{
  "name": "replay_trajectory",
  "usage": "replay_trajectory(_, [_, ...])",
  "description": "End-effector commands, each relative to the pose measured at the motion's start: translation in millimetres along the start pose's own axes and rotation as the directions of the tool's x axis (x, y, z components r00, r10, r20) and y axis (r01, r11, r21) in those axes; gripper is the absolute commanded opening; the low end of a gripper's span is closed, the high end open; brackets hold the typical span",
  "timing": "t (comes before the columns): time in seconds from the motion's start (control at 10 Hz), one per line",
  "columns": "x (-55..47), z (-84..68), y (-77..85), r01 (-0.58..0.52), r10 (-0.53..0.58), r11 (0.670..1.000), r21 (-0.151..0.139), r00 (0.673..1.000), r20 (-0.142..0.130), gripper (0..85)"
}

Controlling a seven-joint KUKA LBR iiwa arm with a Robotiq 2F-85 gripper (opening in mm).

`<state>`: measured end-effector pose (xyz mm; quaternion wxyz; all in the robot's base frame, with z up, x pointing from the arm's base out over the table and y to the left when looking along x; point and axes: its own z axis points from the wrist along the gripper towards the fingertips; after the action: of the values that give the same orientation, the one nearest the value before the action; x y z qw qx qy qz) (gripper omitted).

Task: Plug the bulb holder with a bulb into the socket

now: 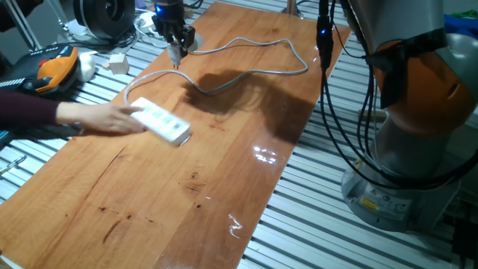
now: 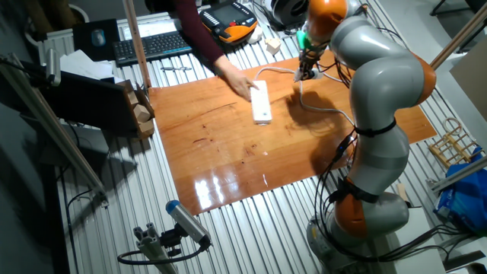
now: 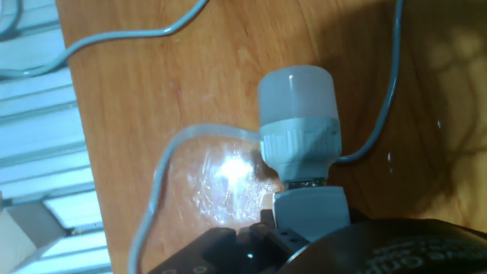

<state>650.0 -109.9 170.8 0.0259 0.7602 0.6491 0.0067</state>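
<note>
The jaws grip the bulb holder with a bulb bulb-outward, well apart from the power strip, which a person's hand steadies on the desk.

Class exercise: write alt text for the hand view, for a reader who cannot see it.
Close-up from the robot's hand: the gripper holds the bulb holder with a bulb, bulb end pointing to the top of the picture, above a wooden table. A grey cable curves across the wood behind it, and a bright glare spot lies beside the bulb holder.
</note>
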Motion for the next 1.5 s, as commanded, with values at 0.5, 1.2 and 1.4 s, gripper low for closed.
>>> replay_trajectory(0.5, [2.8,6.3,9.0,0.041,-0.038,0.998,-0.04,0.997,0.064,0.0])
replay_trajectory(1.2, [0.9,7.2,14.2,0.036,-0.036,0.999,0.011,0.999,0.017,0.0])
replay_trajectory(1.4, [4.1,8.7,14.9,0.028,-0.028,1.0,0.01,0.999,0.035,0.0])
